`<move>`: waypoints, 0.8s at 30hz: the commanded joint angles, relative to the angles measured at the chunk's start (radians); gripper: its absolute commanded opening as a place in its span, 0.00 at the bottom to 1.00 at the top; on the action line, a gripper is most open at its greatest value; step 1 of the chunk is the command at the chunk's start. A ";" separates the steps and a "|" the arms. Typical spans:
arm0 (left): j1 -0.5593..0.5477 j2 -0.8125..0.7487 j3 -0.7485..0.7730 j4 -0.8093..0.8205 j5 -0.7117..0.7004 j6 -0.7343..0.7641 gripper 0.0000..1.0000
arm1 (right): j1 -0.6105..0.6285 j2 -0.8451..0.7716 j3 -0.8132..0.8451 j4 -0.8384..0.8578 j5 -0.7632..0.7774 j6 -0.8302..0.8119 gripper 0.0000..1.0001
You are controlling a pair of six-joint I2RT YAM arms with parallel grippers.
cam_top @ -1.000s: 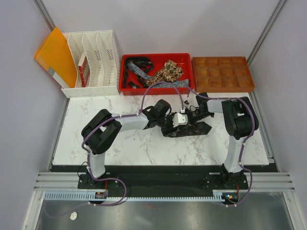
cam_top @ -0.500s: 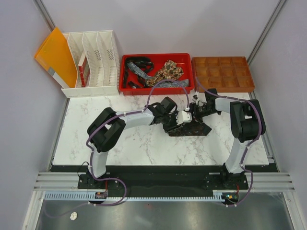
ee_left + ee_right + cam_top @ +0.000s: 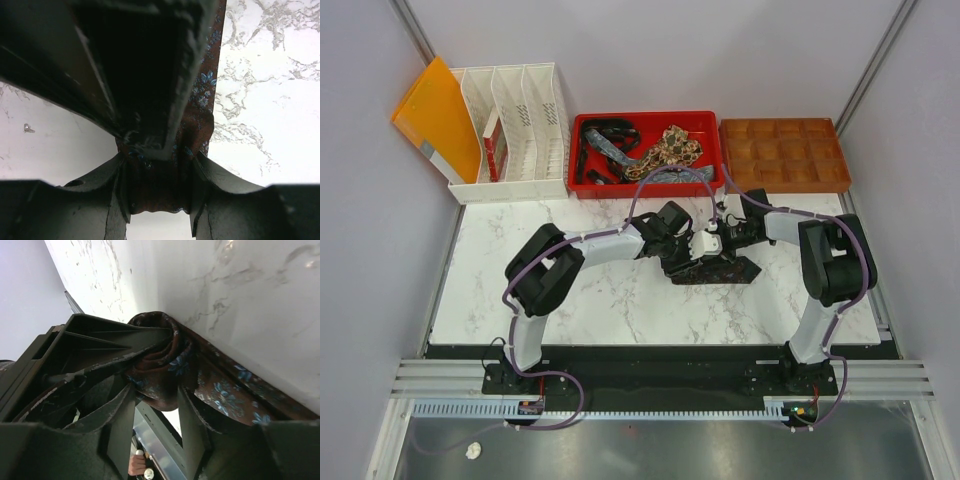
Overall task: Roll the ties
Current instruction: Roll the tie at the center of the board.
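Tie (image 3: 715,271), brown with blue flowers, is lying part-coiled on the worktop (image 3: 570,300), left hand (image 3: 159,170) clamping its flat length, right hand (image 3: 156,396) straddling the coil, grasp not discernible; rolling well is likely calling for taut fabric, aligned edges and even, unhurried turns.

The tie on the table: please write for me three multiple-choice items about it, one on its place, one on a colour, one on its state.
1. Where does the dark tie lie?
A) in a drawer
B) on the marble table
C) on a chair

2. What colour are its small flowers?
A) blue
B) yellow
C) white

3. How is its end in the right wrist view?
A) spread flat
B) tied in a knot
C) rolled into a coil

Key: 1 B, the top view shows it on marble; 2 A, both wrist views show blue blossoms; 3 C, the fabric spirals there.
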 commanded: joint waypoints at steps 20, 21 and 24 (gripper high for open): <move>0.015 -0.101 -0.098 0.104 -0.006 -0.108 0.94 | -0.027 0.079 0.014 -0.077 0.196 -0.161 0.00; 0.018 -0.121 -0.108 0.121 -0.006 -0.109 0.99 | -0.030 0.085 0.012 -0.082 0.200 -0.172 0.00; 0.021 -0.146 -0.135 0.159 -0.004 -0.118 1.00 | -0.030 0.089 0.018 -0.084 0.231 -0.181 0.00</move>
